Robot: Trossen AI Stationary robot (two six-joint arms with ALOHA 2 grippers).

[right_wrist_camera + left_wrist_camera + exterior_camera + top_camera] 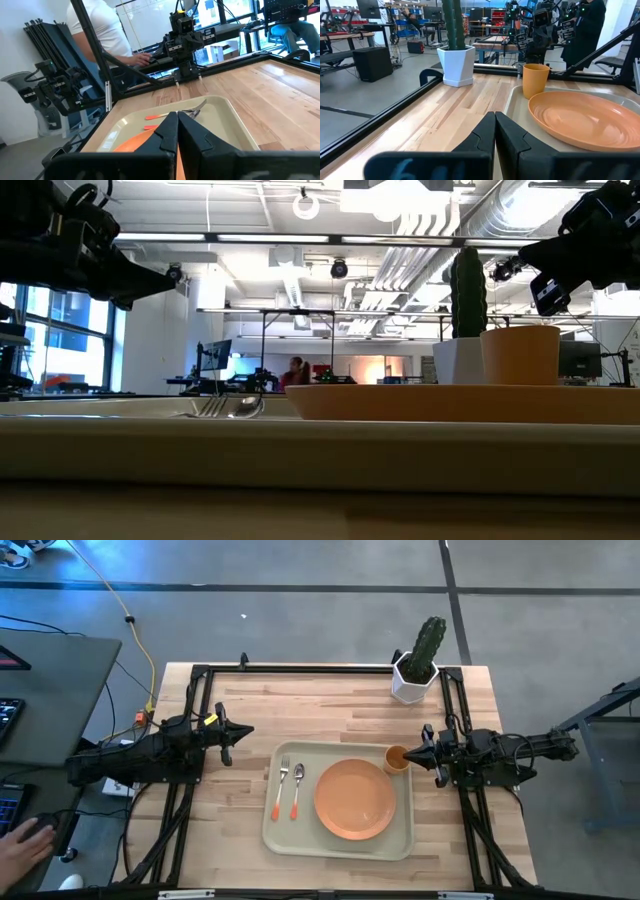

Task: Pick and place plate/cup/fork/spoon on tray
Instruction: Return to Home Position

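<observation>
Sitting on the tray (285, 840) are plate (355, 799), cup (396, 758), fork (281, 789), spoon (297, 789); left pincer (229, 732) and right pincer (427, 752) pressed together.

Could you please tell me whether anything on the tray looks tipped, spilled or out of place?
Nothing stands out: the round orange plate, upright small orange cup, fork and spoon all sit neatly inside the beige tray.

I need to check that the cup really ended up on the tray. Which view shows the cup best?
The left wrist view: the cup stands upright in the tray's corner beside the plate. The high view shows it small, near the right hand. The low view shows only its side. The right wrist view misses it.
</observation>
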